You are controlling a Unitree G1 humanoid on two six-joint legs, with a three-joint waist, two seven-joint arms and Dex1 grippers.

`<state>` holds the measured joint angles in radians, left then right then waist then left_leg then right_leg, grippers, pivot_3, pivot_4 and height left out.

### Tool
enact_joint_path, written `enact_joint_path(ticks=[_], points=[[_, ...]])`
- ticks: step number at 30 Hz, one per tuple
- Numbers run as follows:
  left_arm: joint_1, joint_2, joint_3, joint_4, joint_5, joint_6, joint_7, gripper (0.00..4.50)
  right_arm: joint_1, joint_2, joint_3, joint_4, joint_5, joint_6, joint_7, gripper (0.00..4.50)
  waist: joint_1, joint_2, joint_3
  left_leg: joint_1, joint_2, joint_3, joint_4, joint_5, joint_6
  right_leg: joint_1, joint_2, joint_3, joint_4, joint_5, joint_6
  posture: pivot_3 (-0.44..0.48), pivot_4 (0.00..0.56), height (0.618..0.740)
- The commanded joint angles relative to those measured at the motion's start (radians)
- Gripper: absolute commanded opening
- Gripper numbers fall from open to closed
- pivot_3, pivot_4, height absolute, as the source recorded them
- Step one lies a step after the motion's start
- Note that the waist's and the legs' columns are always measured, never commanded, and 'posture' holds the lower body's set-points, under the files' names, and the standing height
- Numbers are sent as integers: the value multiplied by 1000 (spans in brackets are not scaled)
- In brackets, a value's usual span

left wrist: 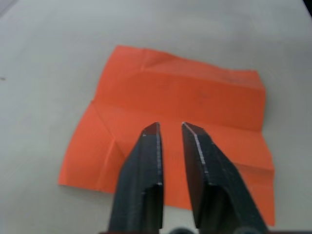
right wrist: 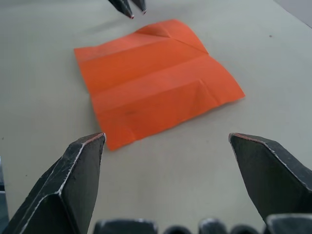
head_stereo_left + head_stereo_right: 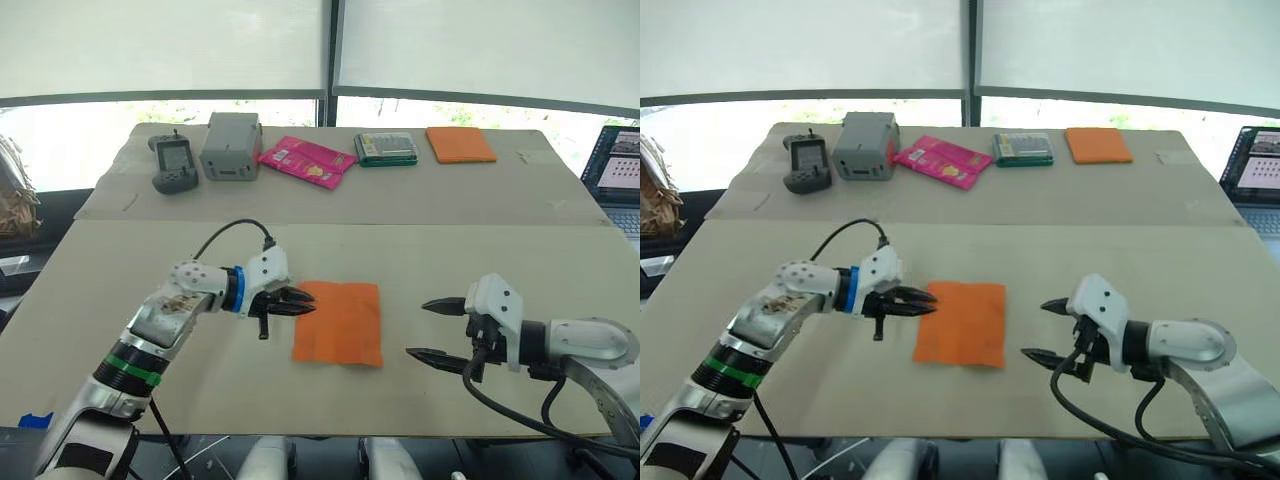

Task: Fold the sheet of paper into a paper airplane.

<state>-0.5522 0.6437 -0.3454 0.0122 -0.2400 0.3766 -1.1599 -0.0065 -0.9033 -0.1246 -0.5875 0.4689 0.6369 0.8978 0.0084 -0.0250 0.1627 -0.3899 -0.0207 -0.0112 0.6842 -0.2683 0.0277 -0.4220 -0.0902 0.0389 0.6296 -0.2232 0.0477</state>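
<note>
The sheet of paper [image 3: 340, 322] is bright orange and roughly square. It lies flat on the near table, with faint crease lines showing in the left wrist view [image 1: 195, 92]. My left gripper [image 3: 303, 302] hovers at the sheet's left edge, its fingers nearly together with nothing between them; their tips [image 1: 152, 130] sit over the paper. To the right of the sheet my right gripper [image 3: 420, 328] is wide open, apart from the paper and pointing toward it [image 2: 156, 73]. The paper airplane is out of view.
Along the far table stand a handheld device [image 3: 173, 163], a grey box [image 3: 231, 146], a pink packet [image 3: 305, 160], a green box [image 3: 386, 149] and a thick orange pad [image 3: 460, 144]. A laptop [image 3: 620, 170] sits at the right edge.
</note>
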Motion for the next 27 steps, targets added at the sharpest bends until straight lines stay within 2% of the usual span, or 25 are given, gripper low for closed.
enact_joint_path(ticks=[1,6,9,15,19,20,27], points=[[-43,-35,-40,58,49,-51,-34,22,-48,-10,25,-8,-57,3,-54,4500,0,0,0,0,0,0,0,0,0,0,0,0,0,0,0,0,150,740],[-14,-50,-94,79,126,-77,-35,22,-126,23,83,80,-107,1,-95,4500,-1,0,0,-1,-1,0,1,0,0,0,0,0,0,0,0,0,150,740],[-2,-48,-84,86,142,-67,-16,0,-187,24,139,158,-147,-19,-84,3679,-1,0,0,0,0,0,1,0,0,0,0,0,0,0,0,0,150,740],[24,-43,-78,88,165,-64,3,0,-359,70,280,360,-288,-143,-77,1603,-9,0,0,1,0,1,1,0,0,0,0,0,1,0,0,0,150,740],[48,-49,-77,68,167,-50,17,0,-432,114,376,464,-317,-198,25,196,-13,0,0,1,0,0,1,0,0,1,1,0,1,0,0,0,150,740],[53,-50,-77,63,167,-46,22,0,-441,120,389,482,-324,-215,45,25,-12,0,0,1,0,0,1,0,0,1,0,0,1,0,0,0,150,740],[90,-57,-79,13,173,-9,60,0,-465,195,386,529,-283,-238,116,25,-14,1,-1,1,1,0,2,0,0,1,0,0,1,0,0,0,150,740]])
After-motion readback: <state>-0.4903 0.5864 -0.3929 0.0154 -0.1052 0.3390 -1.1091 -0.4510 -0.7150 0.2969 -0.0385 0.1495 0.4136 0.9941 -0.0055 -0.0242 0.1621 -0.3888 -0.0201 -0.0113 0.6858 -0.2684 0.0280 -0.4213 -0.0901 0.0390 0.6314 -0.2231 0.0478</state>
